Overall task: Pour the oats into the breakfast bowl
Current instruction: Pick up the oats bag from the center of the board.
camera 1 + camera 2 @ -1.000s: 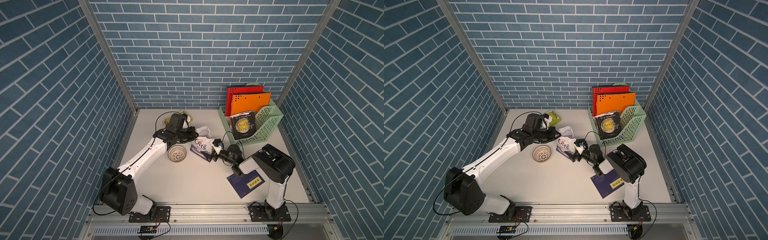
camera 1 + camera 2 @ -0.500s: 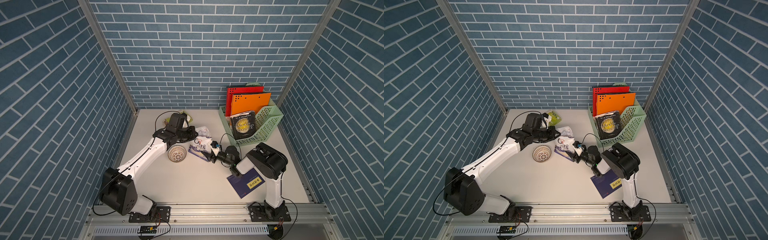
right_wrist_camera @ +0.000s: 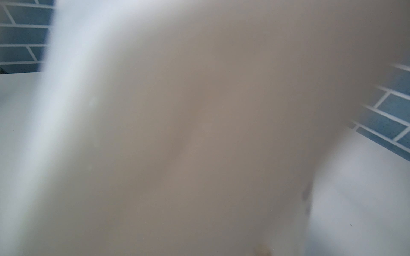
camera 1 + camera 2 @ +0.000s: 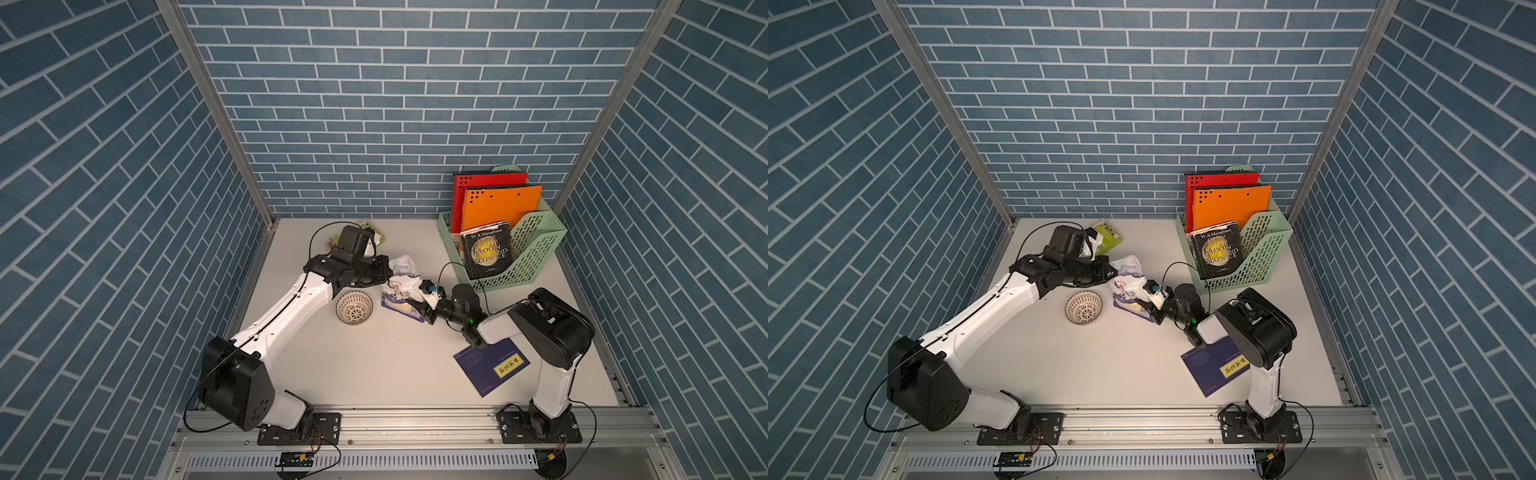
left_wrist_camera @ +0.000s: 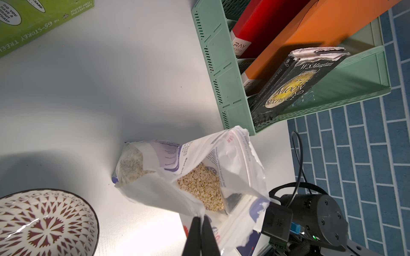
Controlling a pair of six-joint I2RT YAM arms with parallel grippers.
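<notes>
Crumpled, open white oats pouch (image 5: pixel 195 184)

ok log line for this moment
left gripper: shut on oats pouch rim | right gripper: at pouch, grip unclear | breakfast bowl: empty | pour: not started

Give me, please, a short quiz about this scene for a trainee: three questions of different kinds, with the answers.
1. True or false: the breakfast bowl is already full.
2. What does the left gripper pinch? A) the open top edge of the oats pouch; B) the bowl's rim; C) a spoon.
3. Fill in: in the green rack, the folder in front of the red folder is ____.
Key: 1 false, it is empty; 2 A; 3 orange.
</notes>
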